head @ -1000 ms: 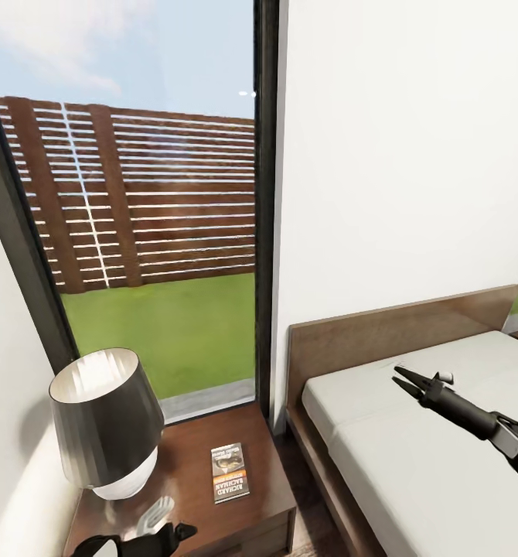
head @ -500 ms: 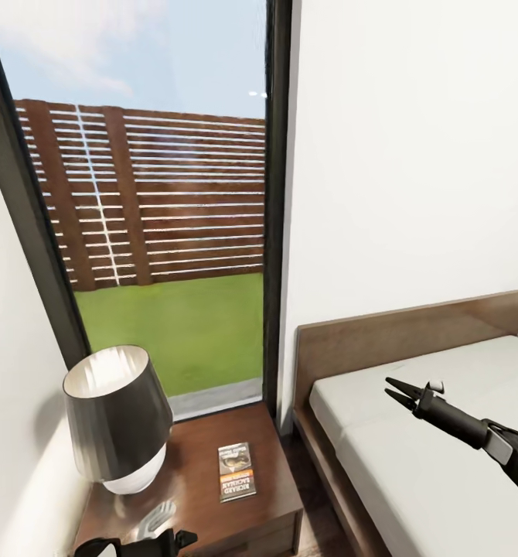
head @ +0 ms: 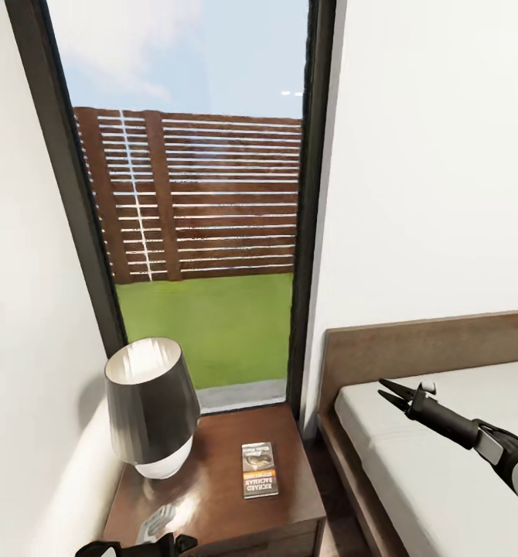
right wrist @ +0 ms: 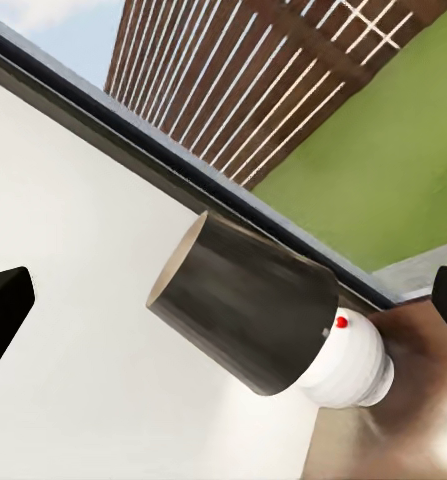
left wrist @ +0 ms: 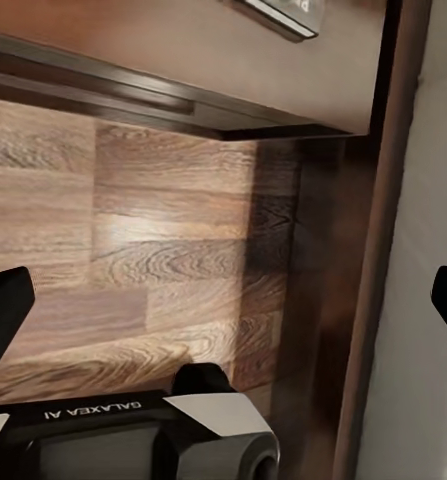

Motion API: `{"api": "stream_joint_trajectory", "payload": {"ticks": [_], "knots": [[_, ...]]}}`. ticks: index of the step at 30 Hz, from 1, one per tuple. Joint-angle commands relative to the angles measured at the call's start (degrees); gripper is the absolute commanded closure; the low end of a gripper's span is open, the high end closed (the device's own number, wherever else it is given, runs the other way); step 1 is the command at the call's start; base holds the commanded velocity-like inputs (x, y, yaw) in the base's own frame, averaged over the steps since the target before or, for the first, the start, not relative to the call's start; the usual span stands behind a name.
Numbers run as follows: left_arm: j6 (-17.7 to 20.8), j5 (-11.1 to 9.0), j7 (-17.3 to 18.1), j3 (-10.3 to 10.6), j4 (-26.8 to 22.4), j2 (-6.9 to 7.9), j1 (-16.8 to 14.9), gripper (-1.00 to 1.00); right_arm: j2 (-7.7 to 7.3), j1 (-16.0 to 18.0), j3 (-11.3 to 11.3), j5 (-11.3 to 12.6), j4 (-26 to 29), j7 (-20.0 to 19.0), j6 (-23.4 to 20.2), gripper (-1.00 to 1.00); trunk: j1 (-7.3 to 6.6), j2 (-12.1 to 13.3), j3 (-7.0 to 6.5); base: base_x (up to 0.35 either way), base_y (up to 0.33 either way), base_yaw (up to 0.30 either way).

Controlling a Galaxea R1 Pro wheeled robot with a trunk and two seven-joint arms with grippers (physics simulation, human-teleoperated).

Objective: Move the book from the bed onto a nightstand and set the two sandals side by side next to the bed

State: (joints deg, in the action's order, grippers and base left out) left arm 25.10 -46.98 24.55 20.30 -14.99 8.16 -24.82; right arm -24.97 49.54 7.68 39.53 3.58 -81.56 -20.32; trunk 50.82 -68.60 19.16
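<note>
The book (head: 260, 469) lies flat on the dark wood nightstand (head: 212, 503), near its bed-side edge; one corner of the book (left wrist: 283, 10) also shows in the left wrist view. The bed (head: 444, 472), with its off-white mattress and brown headboard, stands right of the nightstand. My right gripper (head: 383, 389) hovers open over the mattress's head end, holding nothing. My left gripper (head: 139, 548) is open and empty low in front of the nightstand (left wrist: 183, 50), above the plank floor. The two sandals are out of view.
A dark-shaded lamp (head: 152, 406) with a white base stands on the nightstand's left rear, close to the white wall. A tall black-framed window (head: 305, 232) behind shows grass and a slatted fence. A narrow strip of floor (left wrist: 153, 260) separates nightstand and bed frame (left wrist: 378, 230).
The head camera has swung left, so window, lamp, nightstand and bed sit further right in the picture. The book has not moved on the nightstand. Both grippers stay open.
</note>
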Motion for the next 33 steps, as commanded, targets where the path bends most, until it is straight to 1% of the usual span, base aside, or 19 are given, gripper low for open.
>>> {"api": "stream_joint_trajectory", "payload": {"ticks": [1, 11, 28, 33], "knots": [[0.3, -0.3, 0.1, 0.2, 0.0, 0.0, 0.0, -1.0, -0.04, 0.0, 0.5, 0.5, 0.0, -0.2, -0.6, -1.0, 0.0, 0.0, 0.07, 0.0, 0.0, 0.259], [0.2, -0.3, 0.1, 0.2, 0.1, -0.3, 0.0, -1.0, 0.69, 0.0, 0.4, 0.6, -1.4, 0.4, -0.6, -1.0, 0.0, 0.0, 0.07, 0.0, 0.0, 0.26], [0.2, -0.3, 0.1, 0.2, 0.1, -0.47, 0.0, -1.0, 0.8, 0.0, 0.4, 0.6, -1.6, 0.6, -0.6, -1.0, 0.0, 0.0, 0.07, 0.0, 0.0, 0.26], [0.2, -0.3, 0.1, 0.2, 0.1, -0.5, 0.0, -1.0, 0.8, 0.0, 0.4, 0.7, -1.6, 0.6, -0.7, -1.0, 0.0, 0.0, 0.08, 0.0, 0.0, 0.206]]}}
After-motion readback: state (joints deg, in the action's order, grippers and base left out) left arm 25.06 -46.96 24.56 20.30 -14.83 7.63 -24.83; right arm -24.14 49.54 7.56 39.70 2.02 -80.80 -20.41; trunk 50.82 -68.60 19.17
